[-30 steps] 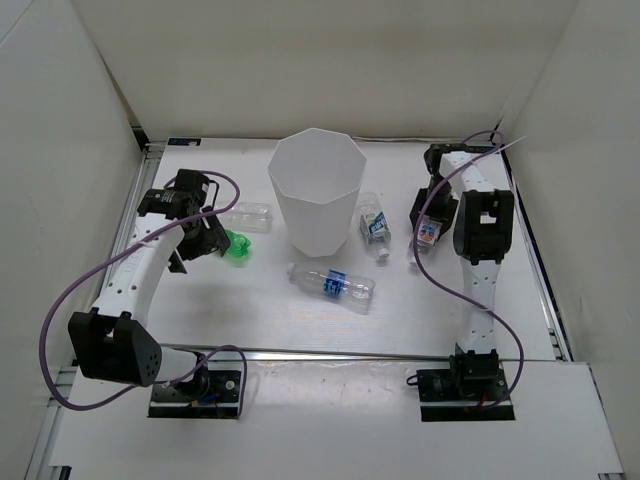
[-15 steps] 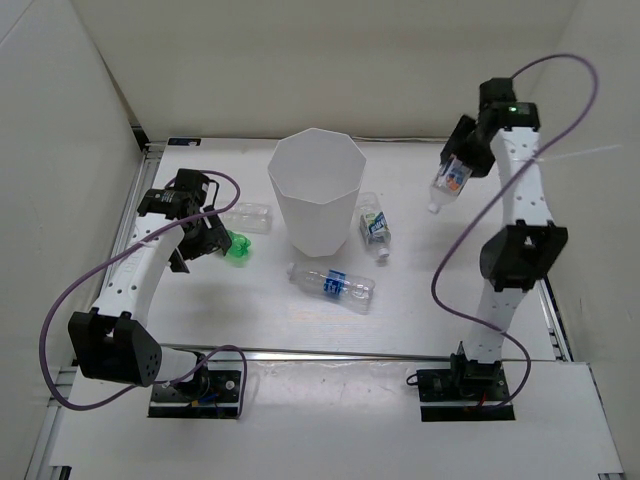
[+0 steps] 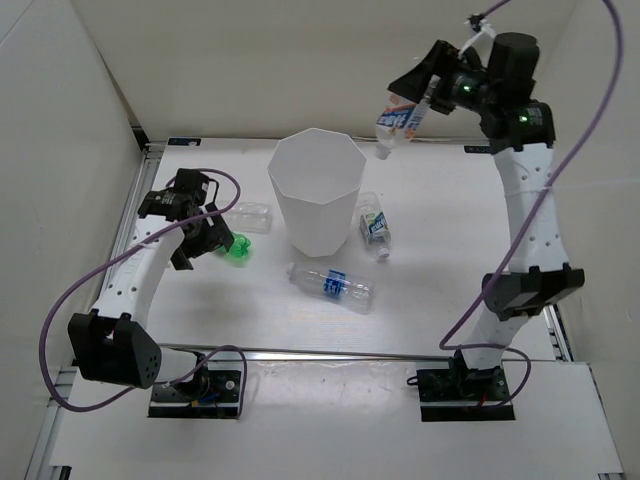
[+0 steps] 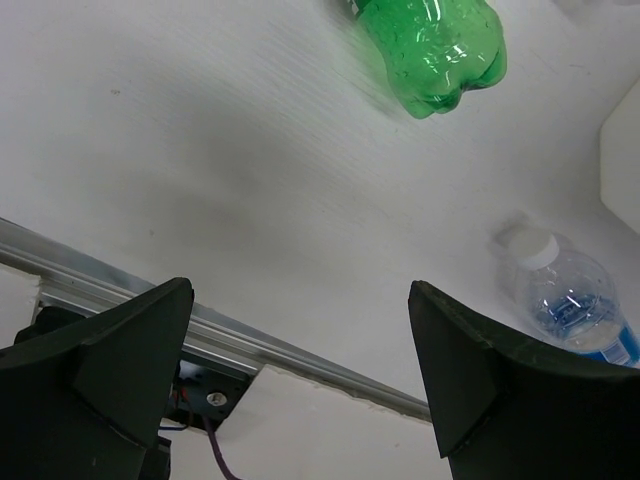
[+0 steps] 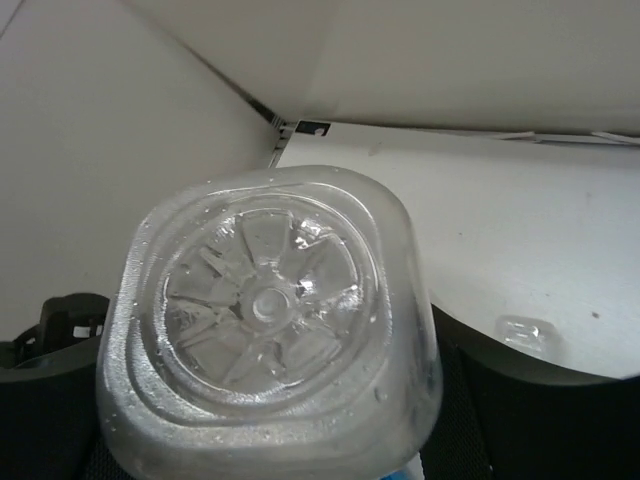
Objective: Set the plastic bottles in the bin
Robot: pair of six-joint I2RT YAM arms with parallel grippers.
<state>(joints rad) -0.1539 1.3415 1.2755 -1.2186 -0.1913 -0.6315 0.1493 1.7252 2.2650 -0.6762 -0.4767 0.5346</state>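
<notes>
Left fingers (image 4: 110,370) spread by green bottle (image 4: 438,45); right fingers (image 5: 540,425) round labelled bottle (image 3: 398,118), hold unclear.

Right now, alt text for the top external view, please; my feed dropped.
The right gripper holds a labelled bottle aloft, cap down, right of the white bin. Four more bottles lie on the table; the open left gripper hovers at the green bottle.

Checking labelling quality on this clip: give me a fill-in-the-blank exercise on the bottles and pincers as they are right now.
The bottle nearest the left pincer is ___ in colour.
The left pincer stands ___.
___ bottles lie on the table.
The right pincer, high in the air, has a ___ at it.
Missing words: green; open; four; bottle.
</notes>
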